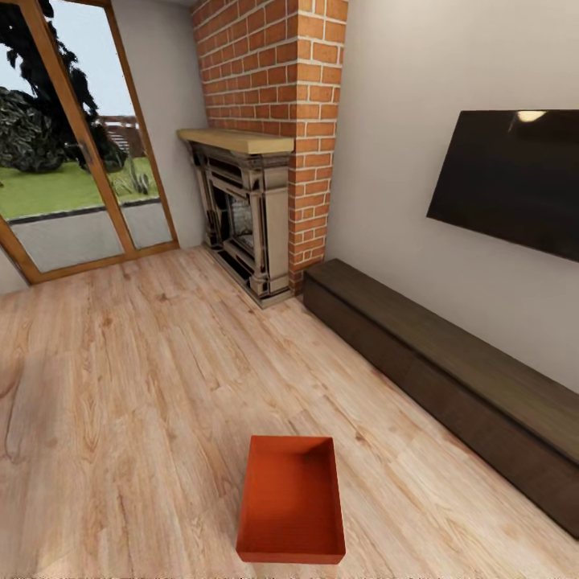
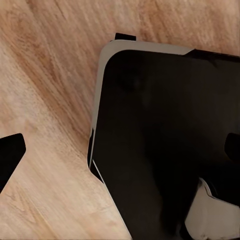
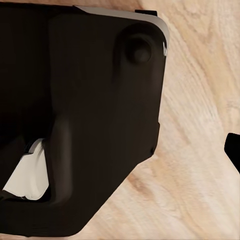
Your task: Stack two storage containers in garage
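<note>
One storage container (image 1: 291, 503) sits open-topped on the living room's plank floor (image 1: 121, 386), just ahead of the robot, clear of the dark low cabinet (image 1: 450, 378); untouched, so pickup is pending; next move, judged: close in, lower both arms; gripper states cannot be told.

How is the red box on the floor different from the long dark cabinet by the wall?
The storage container is orange-red; the cabinet is dark brown. The container is short and open on top; the cabinet is long with a closed flat top. The container sits out in the open; the cabinet runs along the wall. Both rest on the wood floor.
</note>
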